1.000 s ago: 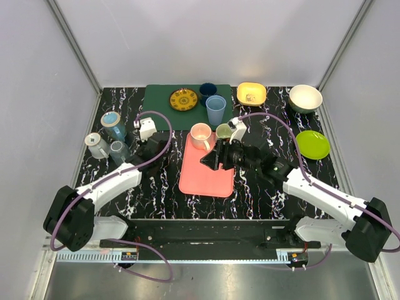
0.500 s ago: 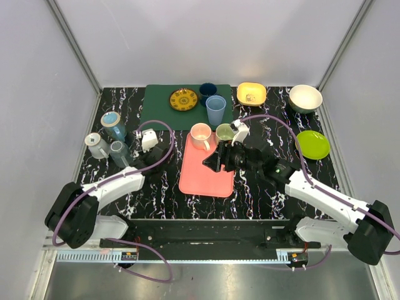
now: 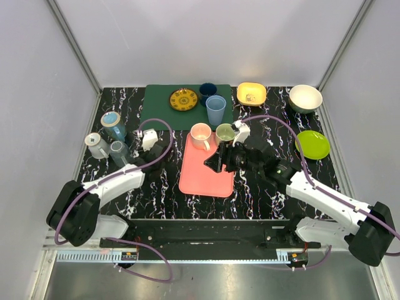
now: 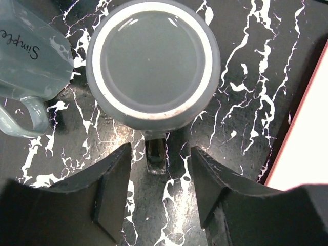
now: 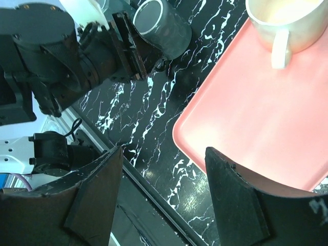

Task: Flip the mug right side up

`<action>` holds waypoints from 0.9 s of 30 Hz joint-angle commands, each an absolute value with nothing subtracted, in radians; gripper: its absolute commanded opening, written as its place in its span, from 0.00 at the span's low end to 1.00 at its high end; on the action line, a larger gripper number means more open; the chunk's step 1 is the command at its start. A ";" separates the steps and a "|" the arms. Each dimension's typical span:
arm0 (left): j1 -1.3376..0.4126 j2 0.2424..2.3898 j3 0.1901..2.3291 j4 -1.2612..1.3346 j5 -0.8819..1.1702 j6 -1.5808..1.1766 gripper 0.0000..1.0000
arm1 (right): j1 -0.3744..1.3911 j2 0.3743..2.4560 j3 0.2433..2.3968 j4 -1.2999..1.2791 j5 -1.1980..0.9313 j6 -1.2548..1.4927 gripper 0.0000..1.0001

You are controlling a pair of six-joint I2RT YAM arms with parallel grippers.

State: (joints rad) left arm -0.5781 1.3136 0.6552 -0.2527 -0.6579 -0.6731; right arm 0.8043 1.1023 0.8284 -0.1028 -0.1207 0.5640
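The grey mug stands upside down on the black marble table, base up with a pale ring, its handle pointing at my left gripper. It also shows in the top view and the right wrist view. My left gripper is open and empty, its fingers on either side of the handle's end, not touching it; in the top view it sits just right of the mug. My right gripper is open and empty above the right middle part of the pink tray.
A pale mug with lettering stands close to the left of the grey mug, a blue-lidded cup behind. A pink mug is on the tray, a green cup beside it. Plates, bowls and cups line the back; a green plate lies right.
My left gripper has drawn a little toward the near side, beside the grey mug. My right gripper has shifted slightly right over the tray.
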 commanded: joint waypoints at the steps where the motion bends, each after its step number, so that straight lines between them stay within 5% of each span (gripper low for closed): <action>1: -0.511 1.313 0.709 -0.209 -0.556 -0.634 0.52 | 0.808 1.063 0.818 -0.095 -0.097 0.537 0.71; 11: -0.445 1.361 0.768 -0.229 -0.424 -0.597 0.40 | 0.808 1.075 0.819 -0.098 -0.087 0.522 0.71; 27: -0.391 1.350 0.784 -0.236 -0.330 -0.578 0.00 | 0.808 1.095 0.842 -0.121 -0.086 0.500 0.72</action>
